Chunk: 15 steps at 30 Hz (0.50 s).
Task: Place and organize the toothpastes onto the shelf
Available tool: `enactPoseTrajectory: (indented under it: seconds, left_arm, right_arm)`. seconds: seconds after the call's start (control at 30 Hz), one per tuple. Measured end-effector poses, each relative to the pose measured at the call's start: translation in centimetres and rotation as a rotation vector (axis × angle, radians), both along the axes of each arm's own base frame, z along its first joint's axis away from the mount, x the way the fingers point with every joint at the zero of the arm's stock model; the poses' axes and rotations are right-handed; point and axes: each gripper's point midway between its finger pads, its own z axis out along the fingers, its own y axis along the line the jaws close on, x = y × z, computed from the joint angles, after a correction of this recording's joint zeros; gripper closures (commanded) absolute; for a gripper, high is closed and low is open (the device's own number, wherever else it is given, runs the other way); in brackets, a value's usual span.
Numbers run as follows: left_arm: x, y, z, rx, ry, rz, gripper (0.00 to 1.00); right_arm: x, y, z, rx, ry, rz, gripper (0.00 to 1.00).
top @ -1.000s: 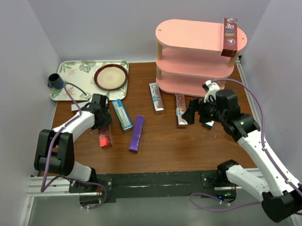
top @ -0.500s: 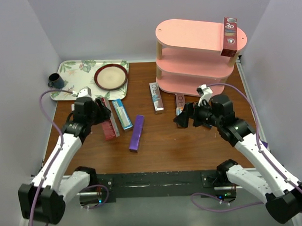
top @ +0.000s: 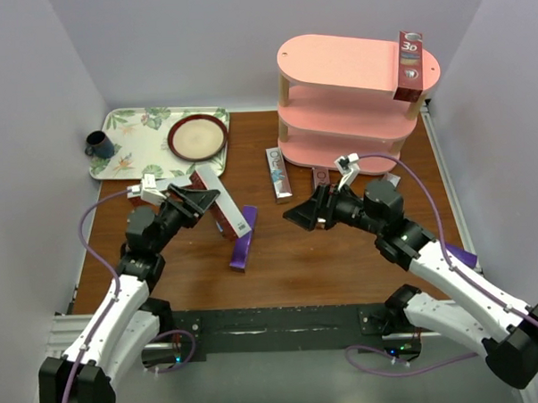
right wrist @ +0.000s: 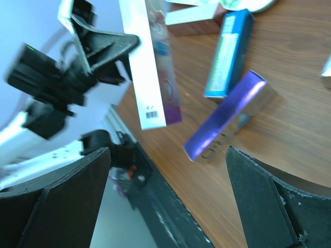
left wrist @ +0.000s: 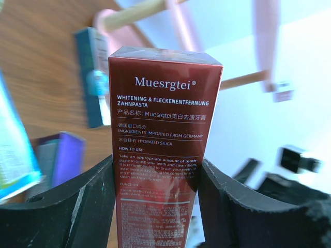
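Note:
My left gripper (top: 200, 198) is shut on a red toothpaste carton (top: 223, 214), held off the table; in the left wrist view the carton (left wrist: 160, 134) sits squeezed between both fingers (left wrist: 88, 206). My right gripper (top: 303, 214) stands open with nothing in it, pointing left towards that carton (right wrist: 150, 67). A purple carton (top: 243, 244) and a teal-blue carton (right wrist: 227, 54) lie on the table below. A silver carton (top: 278, 174) lies by the foot of the pink shelf (top: 334, 65). One red "3D" carton (top: 410, 66) lies on the shelf's top board.
A floral tray (top: 137, 154) at the back left holds a brown plate (top: 197, 138) and a dark cup (top: 99, 144). Another carton (top: 321, 175) lies by the shelf's base, partly hidden by my right arm. Walls close in on three sides.
My left arm has lifted the red carton off the table and swung it right, above the teal-blue carton. My right arm has moved left towards the middle, still open.

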Motion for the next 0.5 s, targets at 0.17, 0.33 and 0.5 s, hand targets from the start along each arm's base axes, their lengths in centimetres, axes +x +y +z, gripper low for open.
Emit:
enactPoseTrajectory:
  seconds: [0.17, 0.33, 0.5]
  left_arm:
    - [-0.4, -1.0, 2.4, -0.178, -0.055, -0.039, 0.62]
    - [-1.3, -2.0, 6.6, -0.297, -0.165, -0.090, 0.62]
    - [-2.0, -2.6, 8.7, -0.362, -0.223, -0.122, 0.62]
  right_arm:
    - [0.3, 1.8, 0.9, 0.074, 0.016, 0.021, 0.01]
    - [0.5, 3.9, 0.1, 0.097, 0.059, 0.048, 0.01]
    - [0.3, 5.9, -0.6, 0.113, 0.098, 0.082, 0.02]
